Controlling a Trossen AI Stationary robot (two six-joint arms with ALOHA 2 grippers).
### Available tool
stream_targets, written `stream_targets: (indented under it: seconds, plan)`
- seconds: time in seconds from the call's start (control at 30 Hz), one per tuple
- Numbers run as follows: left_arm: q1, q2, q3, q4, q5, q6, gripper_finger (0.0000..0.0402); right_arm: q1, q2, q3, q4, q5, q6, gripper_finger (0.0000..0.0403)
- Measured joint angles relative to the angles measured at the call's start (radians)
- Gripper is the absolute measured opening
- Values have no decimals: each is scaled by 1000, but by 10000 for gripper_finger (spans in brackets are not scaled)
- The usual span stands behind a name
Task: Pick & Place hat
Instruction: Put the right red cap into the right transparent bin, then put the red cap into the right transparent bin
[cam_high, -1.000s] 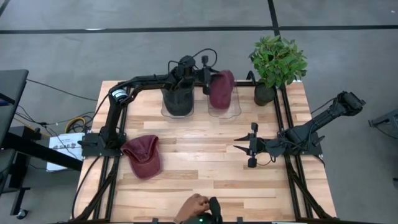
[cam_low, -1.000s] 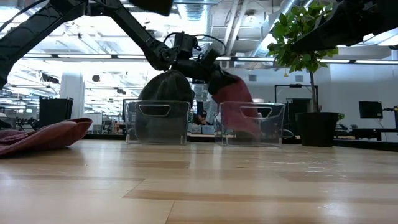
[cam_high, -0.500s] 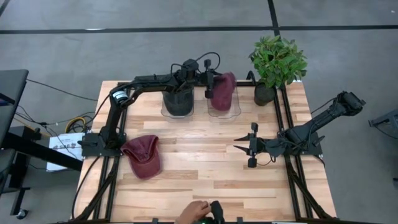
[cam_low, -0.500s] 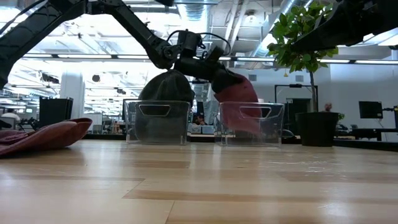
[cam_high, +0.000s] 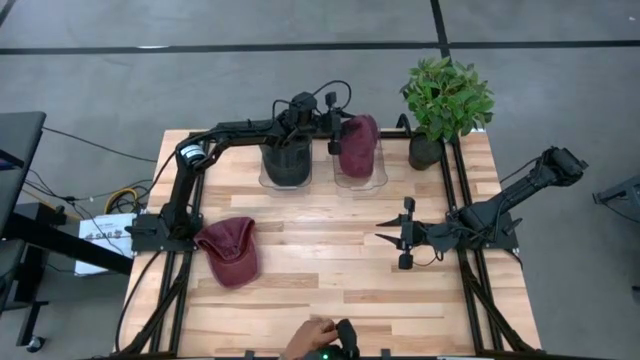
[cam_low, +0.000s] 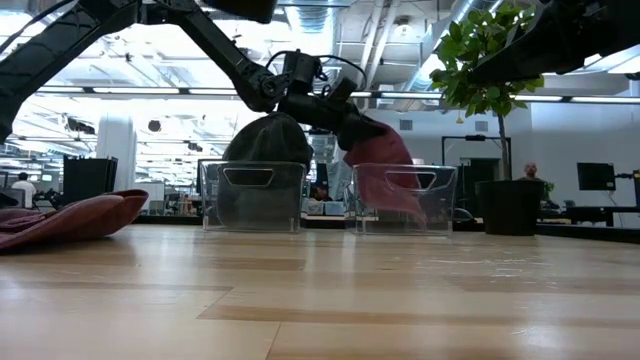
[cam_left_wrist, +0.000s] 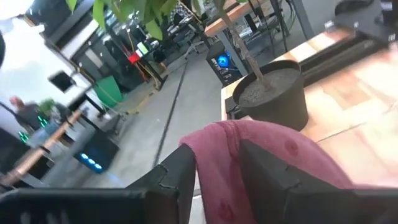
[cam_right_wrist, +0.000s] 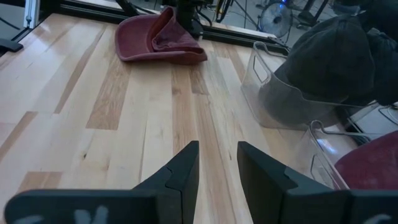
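A maroon hat (cam_high: 358, 147) lies draped over and into the right-hand clear bin (cam_high: 362, 180) at the table's far edge. In the low view this hat (cam_low: 385, 175) hangs down inside that bin (cam_low: 440, 205). My left gripper (cam_high: 333, 135) is beside the hat on its left, pointing level, and is open. A fold of the hat (cam_left_wrist: 214, 146) runs between its fingers. A second maroon hat (cam_high: 230, 250) lies flat on the table at the near left. My right gripper (cam_high: 405, 232) waits open over the table's right half, with nothing between its fingers (cam_right_wrist: 186, 168). My left gripper comes level from the table's left, and its open fingers (cam_left_wrist: 180, 180) stand on either side of a fold at the maroon hat's edge (cam_left_wrist: 217, 140). I cannot tell whether they touch the cloth. The hat rests on the bin.
The left clear bin (cam_high: 268, 178) holds a dark grey hat (cam_low: 265, 140). A potted plant (cam_high: 445, 100) stands at the far right corner, close to the right bin. A person's hand (cam_high: 315, 335) is at the table's near edge. Bare wood lies in the middle.
The maroon hat has sunk a little into the right bin, its hanging part now lower and farther right in the low view. My left gripper has stayed beside it, its wrist rolling slightly.
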Motion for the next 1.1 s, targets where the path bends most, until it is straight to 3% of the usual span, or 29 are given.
stream_targets:
  seconds: [0.33, 0.57, 1.1]
  plan:
    - [-16, 0, 0, 51, -64, 80, 94, 0, 0, 0, 1, 0, 1, 101]
    - [-30, 0, 0, 52, -51, 173, 110, 0, 0, 0, 1, 0, 1, 101]
    - [-42, -1, 0, 50, -212, 198, 129, 0, 0, 0, -15, -1, 8, 101]
